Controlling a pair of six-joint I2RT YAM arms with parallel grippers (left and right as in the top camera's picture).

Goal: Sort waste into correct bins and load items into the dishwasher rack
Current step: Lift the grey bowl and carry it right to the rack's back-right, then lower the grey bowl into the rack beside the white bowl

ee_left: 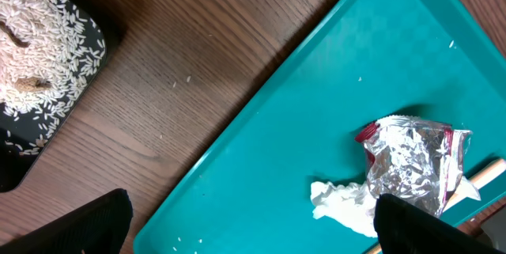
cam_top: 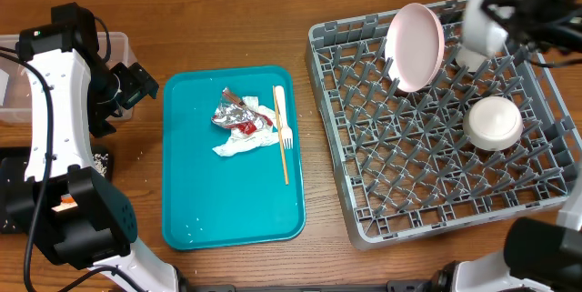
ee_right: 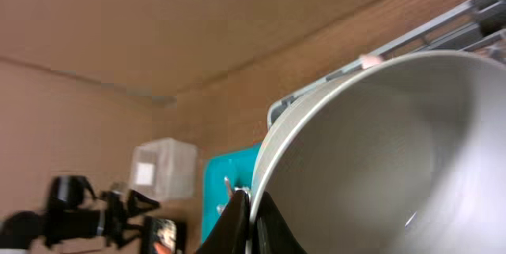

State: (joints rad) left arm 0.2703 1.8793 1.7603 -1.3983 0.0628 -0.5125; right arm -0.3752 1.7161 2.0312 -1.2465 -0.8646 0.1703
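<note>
One small round white bowl, probably stiff, slick and breakable. The right gripper pinches its rim between closed fingers.

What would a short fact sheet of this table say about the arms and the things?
Left gripper: open, empty, beside the teal plastic tray
Right gripper: shut on the rim of a round white vessel, bowl or cup, over the grey plastic grid rack
In rack: round pink plate on edge; small white bowl upside down
On teal tray: crumpled silver-and-red foil wrapper, crumpled white napkin, white plastic fork, thin wooden stick
Flat black tray: rice grains
</note>
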